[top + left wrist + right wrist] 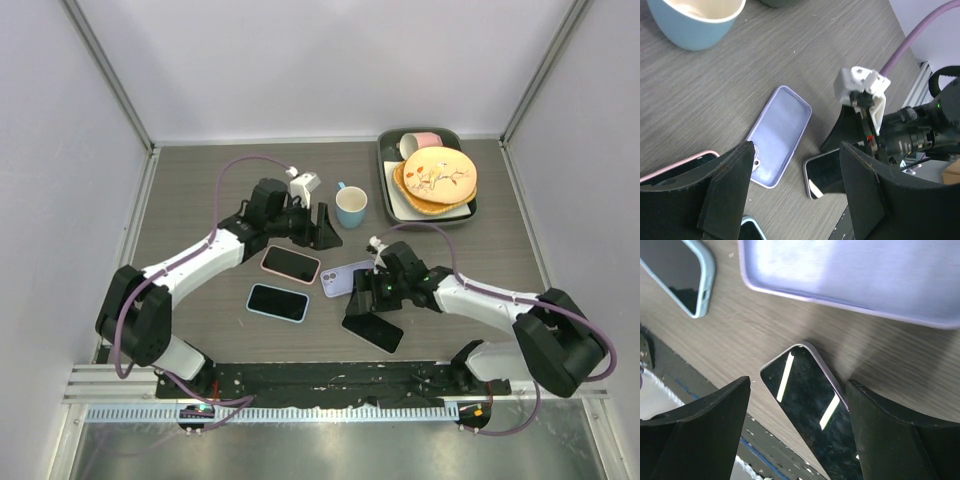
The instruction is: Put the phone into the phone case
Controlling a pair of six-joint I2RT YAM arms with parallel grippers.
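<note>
Lilac silicone, hollow side up: the phone case [345, 278] lay flat on the grey wood-grain table [200, 190]. The bare phone [807, 402] lay just beside the case on its near side, dark screen up, apart from the case with a strip of table between them, and angled rather than parallel to it.

The right gripper [799, 386] stood over the end of the phone that points toward the case, jaws spread wide and one finger on either side of that end. It had hold of nothing. One finger's edge came very close to the phone's rim, but whether it touched I cannot tell.

The left gripper [796, 150] hung on the far side of the case, between the case and a blue mug [351, 206], jaws likewise wide apart and holding nothing. In its wrist view the case showed between its fingers, with the phone to the right of it.

Two other phones lay to the left of the case – one in a pink case [291, 264] just beside it, one in a pale blue case [278, 301] a little nearer the arm bases. Well beyond the case, to the right, a dark tray [388, 190] held stacked plates [437, 178] and a pink cup [421, 142]
</note>
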